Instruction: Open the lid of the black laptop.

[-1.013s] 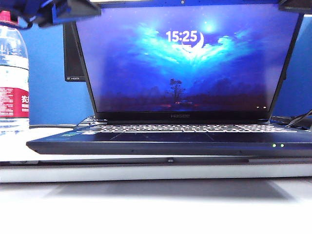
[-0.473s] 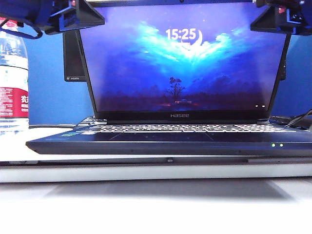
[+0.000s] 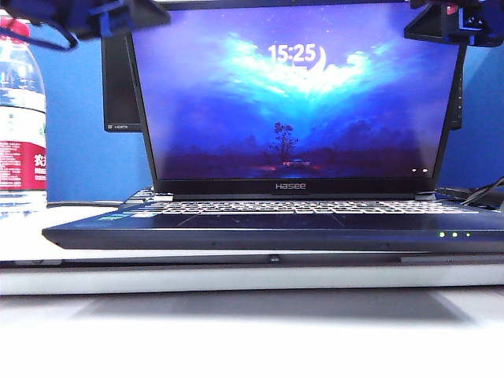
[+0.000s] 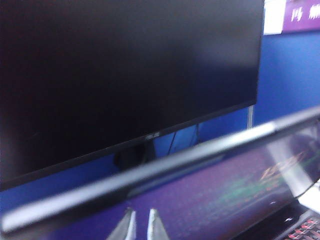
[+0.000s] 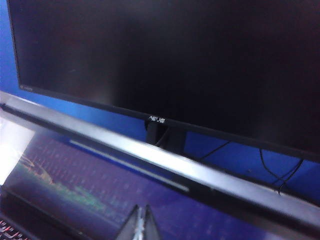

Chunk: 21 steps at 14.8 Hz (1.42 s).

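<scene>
Left of the black laptop point(image 3: 276, 228) a water bottle point(image 3: 20, 118) stands on the desk point(image 3: 236, 331). My left gripper point(image 3: 94, 16) hangs at the lid's point(image 3: 295, 94) upper left corner; in its wrist view my fingers point(image 4: 127, 227) are slightly apart, holding nothing, with the lid's top edge just ahead. The laptop sits mid-desk, lid raised near upright, lock screen lit, the ASUS monitor point(image 5: 160, 60) behind it. My right gripper point(image 3: 453, 24) hangs at the lid's upper right corner, its fingers point(image 5: 145, 222) pressed together, empty. I judge the opening nearly or fully done. To finish well I should nudge both corners evenly and gently, so the panel does not twist or the base tip, then lift clear.
</scene>
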Tool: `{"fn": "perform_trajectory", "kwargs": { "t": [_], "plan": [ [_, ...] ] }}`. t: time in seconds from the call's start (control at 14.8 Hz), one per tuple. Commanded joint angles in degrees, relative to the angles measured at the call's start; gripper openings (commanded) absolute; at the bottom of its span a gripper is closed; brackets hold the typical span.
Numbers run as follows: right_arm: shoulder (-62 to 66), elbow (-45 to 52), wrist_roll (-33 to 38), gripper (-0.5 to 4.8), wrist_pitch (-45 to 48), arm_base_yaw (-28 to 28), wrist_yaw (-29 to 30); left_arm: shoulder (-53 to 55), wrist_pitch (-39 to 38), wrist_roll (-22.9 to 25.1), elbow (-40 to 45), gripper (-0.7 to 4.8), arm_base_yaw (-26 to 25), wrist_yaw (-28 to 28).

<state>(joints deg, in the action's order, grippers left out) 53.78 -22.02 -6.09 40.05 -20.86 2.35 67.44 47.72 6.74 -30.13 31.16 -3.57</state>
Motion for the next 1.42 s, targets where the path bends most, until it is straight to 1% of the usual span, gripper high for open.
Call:
{"fn": "perform_trajectory", "kwargs": {
  "t": [0.07, 0.27, 0.47, 0.74, 1.15, 1.28, 1.42],
  "plan": [
    [0.7, -2.7, -1.2, -0.06, 2.3, 0.5, -0.9, 1.5, 1.7, 0.9, -2.1, 0.53, -0.3, 1.4],
    [3.3, -5.6, -1.7, -0.05, 2.1, 0.5, -1.0, 2.6, 1.7, 2.9, -4.0, 0.53, -0.3, 1.5],
    [7.1, -8.4, -1.6, -0.05, 2.2, 0.5, -0.9, 3.8, 0.3, 3.8, -6.3, 0.53, -0.5, 2.1],
    [9.3, -9.4, -1.7, -0.06, 1.9, 1.3, -1.3, 6.1, -3.6, 3.8, -9.3, 0.52, -1.9, 2.4],
    [11.3, -11.1, -1.9, -0.06, 1.7, 2.6, -2.8, 7.7, -3.0, 4.2, -9.8, 0.53, -3.7, 3.5],
    [12.4, -12.5, -2.6, -0.06, 1.4, 2.6, -2.9, 7.8, -2.4, 4.3, -9.9, 0.53, -4.2, 3.1],
    [13.4, -14.1, -3.2, -0.06, 0.5, 2.6, -2.8, 7.8, -2.1, 3.3, -10.4, 0.53, -6.1, 0.7]
  ]
}}
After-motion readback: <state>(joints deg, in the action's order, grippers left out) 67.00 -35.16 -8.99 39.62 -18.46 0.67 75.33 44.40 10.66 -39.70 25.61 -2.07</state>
